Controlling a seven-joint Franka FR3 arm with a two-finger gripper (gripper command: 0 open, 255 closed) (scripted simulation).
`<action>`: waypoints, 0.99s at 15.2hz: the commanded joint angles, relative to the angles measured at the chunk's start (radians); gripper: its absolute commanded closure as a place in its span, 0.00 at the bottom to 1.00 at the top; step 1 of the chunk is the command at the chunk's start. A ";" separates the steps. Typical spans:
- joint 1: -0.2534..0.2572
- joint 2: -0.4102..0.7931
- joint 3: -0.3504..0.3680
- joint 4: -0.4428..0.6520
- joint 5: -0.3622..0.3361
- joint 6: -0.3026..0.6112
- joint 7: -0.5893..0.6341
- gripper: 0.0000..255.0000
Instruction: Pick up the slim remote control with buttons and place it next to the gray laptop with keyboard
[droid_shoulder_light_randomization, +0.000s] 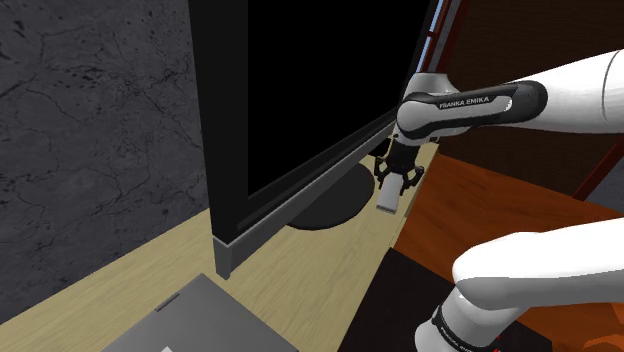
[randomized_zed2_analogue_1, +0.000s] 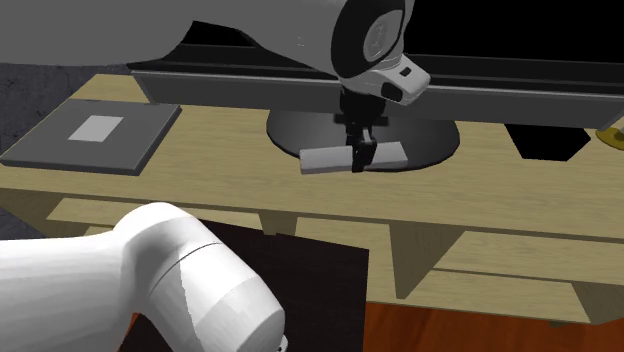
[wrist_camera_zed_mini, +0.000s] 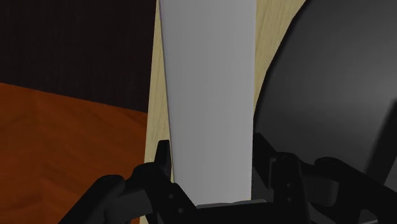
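A pale wooden surface (randomized_zed2_analogue_1: 230, 140) carries a wide black screen (droid_shoulder_light_randomization: 300, 90) on a round dark foot (randomized_zed2_analogue_1: 440, 140). The black gripper (randomized_zed2_analogue_1: 360, 160), jaws clenched, holds a slim pale-grey remote (randomized_zed2_analogue_1: 322, 160) over the foot's front edge. The flat grey laptop (randomized_zed2_analogue_1: 95, 135) lies toward ten o'clock in the second exterior view. The carry should probably stay level, below the screen's rim.
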 joint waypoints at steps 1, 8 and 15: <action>0.027 -0.050 0.039 -0.035 0.027 -0.016 0.048 1.00; 0.140 -0.185 0.180 -0.107 0.142 -0.078 0.213 1.00; 0.265 -0.242 0.338 -0.112 0.275 -0.121 0.395 1.00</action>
